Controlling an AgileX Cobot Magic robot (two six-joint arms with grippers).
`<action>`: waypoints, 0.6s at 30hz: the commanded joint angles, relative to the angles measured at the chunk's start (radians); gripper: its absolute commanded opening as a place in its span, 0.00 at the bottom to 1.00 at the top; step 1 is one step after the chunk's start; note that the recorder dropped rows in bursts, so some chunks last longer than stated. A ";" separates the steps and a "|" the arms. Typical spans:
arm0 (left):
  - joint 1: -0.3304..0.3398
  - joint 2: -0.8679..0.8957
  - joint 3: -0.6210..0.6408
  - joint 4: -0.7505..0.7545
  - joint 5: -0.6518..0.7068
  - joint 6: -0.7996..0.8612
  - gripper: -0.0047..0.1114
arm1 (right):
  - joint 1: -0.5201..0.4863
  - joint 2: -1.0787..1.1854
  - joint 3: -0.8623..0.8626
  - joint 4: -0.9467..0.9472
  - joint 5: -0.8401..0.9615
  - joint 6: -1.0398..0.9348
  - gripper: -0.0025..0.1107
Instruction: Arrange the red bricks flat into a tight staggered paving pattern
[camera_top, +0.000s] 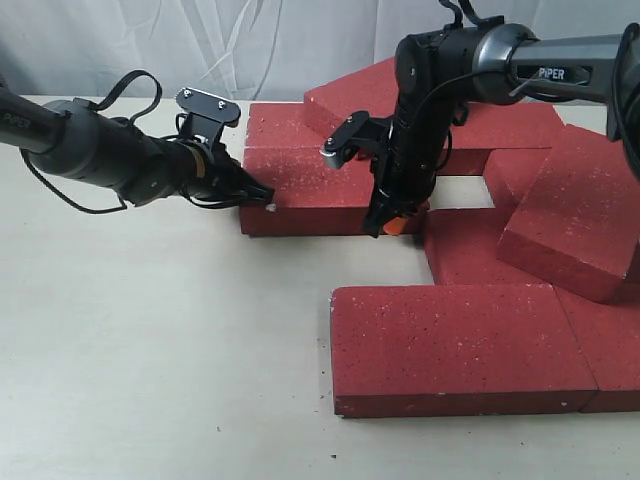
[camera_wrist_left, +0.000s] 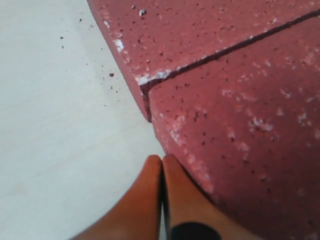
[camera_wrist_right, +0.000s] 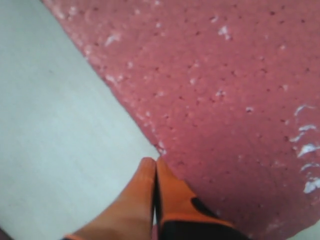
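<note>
Several red bricks lie in a loose cluster on the table. My left gripper is shut and empty, its tips against the left end of a flat middle brick. In the left wrist view the shut tips sit at that brick's corner, with another brick butted behind it. My right gripper points down, shut and empty, at the same brick's front right corner. The right wrist view shows its shut tips touching the brick's edge.
A long brick lies flat in front, with another to its right. A tilted brick leans at the right. More bricks are stacked at the back. Bare beige table spreads to the left and front.
</note>
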 joint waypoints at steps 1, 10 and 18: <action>-0.020 0.006 -0.006 0.013 -0.050 -0.002 0.04 | -0.015 -0.010 -0.002 -0.017 -0.037 0.006 0.03; -0.020 0.006 -0.006 0.032 0.006 -0.001 0.04 | -0.015 -0.039 -0.002 0.068 -0.017 0.005 0.03; -0.009 0.006 -0.006 0.039 0.028 0.002 0.04 | -0.015 -0.030 -0.002 0.189 0.053 -0.100 0.03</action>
